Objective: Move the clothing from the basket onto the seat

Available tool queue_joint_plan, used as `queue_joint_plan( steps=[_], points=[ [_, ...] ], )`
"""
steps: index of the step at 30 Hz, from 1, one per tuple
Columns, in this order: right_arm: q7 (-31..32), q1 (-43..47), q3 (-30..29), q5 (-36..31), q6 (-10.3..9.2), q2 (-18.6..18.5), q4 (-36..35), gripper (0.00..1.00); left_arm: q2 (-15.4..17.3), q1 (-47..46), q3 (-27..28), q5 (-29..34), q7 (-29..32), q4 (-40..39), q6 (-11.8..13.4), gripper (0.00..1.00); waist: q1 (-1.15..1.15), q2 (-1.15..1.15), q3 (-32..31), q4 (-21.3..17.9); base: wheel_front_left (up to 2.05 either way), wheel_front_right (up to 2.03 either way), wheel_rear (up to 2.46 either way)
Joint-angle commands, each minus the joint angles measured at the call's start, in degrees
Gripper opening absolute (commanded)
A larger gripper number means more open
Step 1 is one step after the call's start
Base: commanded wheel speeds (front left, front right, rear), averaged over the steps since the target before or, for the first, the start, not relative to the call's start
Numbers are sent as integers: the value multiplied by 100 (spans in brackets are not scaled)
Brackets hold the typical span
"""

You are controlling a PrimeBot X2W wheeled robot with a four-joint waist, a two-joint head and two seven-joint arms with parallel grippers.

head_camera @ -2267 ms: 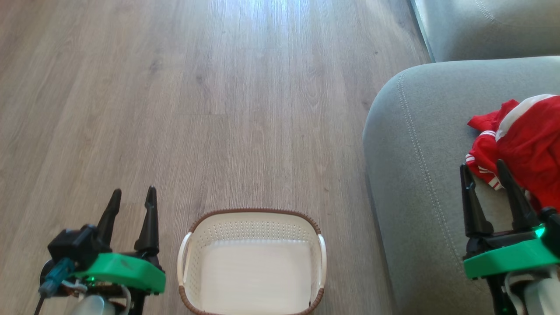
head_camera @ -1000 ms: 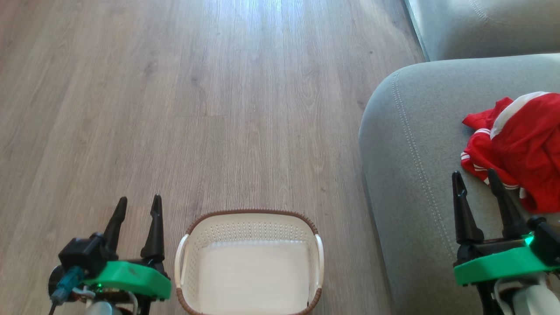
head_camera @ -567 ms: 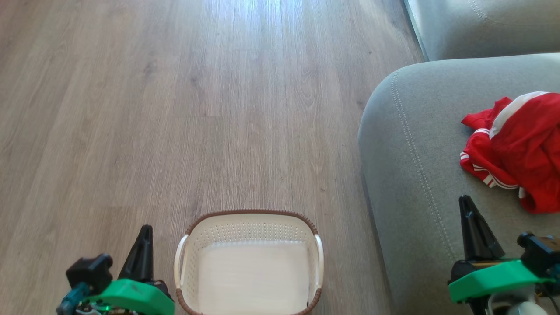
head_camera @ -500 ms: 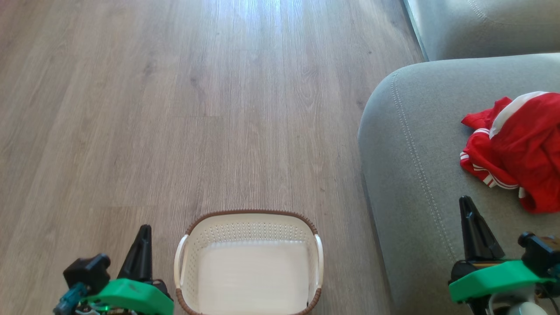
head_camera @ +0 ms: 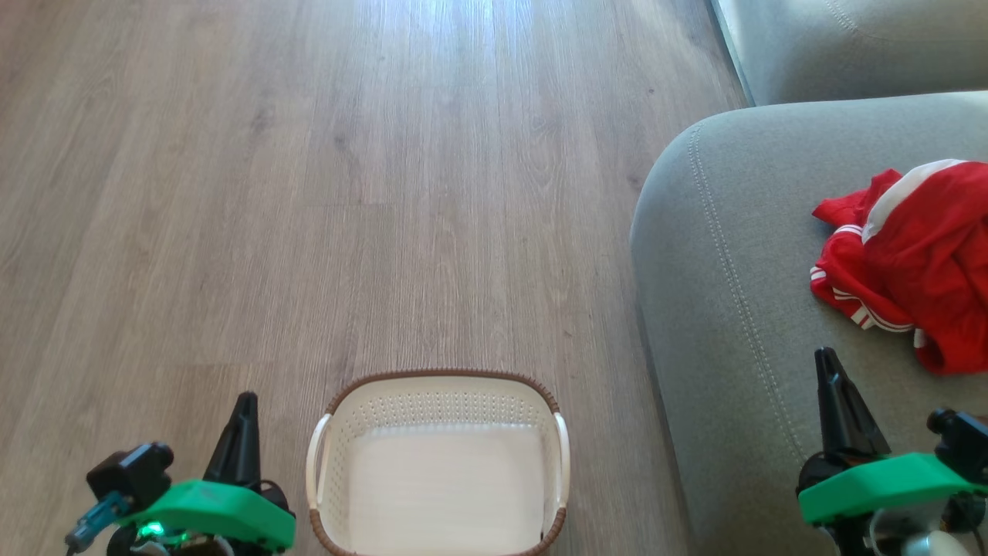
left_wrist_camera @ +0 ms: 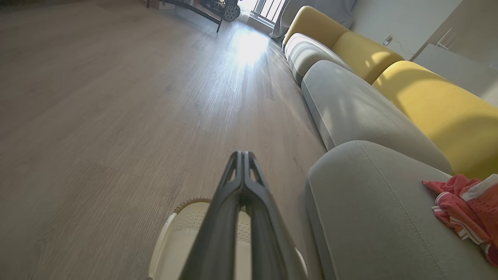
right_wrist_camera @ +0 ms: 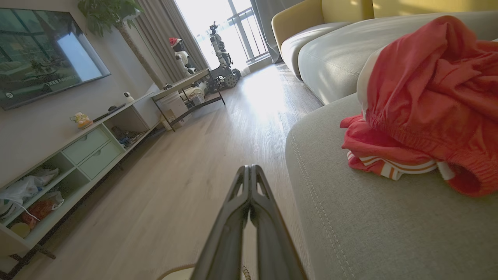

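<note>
- The clothing (head_camera: 918,262) lies in a crumpled heap on the seat (head_camera: 733,324), set back from the rounded front edge.
- Little looks likely to go wrong. The heap sits far enough in that a slide to the floor (head_camera: 309,193) seems unlikely.
- The real risk, I judge, is the right gripper (head_camera: 837,386). It is near the lowest fold and could snag the cloth and drag it off if the arm swings across.
- The fabric is bright red, soft and bunched. It has white stripes on an edge at the lower left and a white band along the top. The right wrist view shows a gathered elastic hem.
- The basket (head_camera: 444,376) stands on the floor just beside the seat. Its inside is bare white, so the task looks finished.
- The right gripper has its fingers pressed together and holds nothing.
- The left gripper (head_camera: 241,432), left of the basket, is likewise closed and empty.
</note>
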Motion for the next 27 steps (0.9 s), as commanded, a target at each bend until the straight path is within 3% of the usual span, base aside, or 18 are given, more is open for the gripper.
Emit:
queue_joint_plan(
  steps=[1, 27],
  points=[
    [21, -298, -30, 117, 1, -4, -160, 0, 21, -284, 137, -93, 12, -159, -25, 0, 0, 0, 1, 0, 0, 0, 0],
    [433, -495, -108, 1704, 0, 70, 43, 0, -134, -438, 512, -1544, 441, -117, -213, 0, 0, 0, 27, -25, 0, 0, 0]
  ],
)
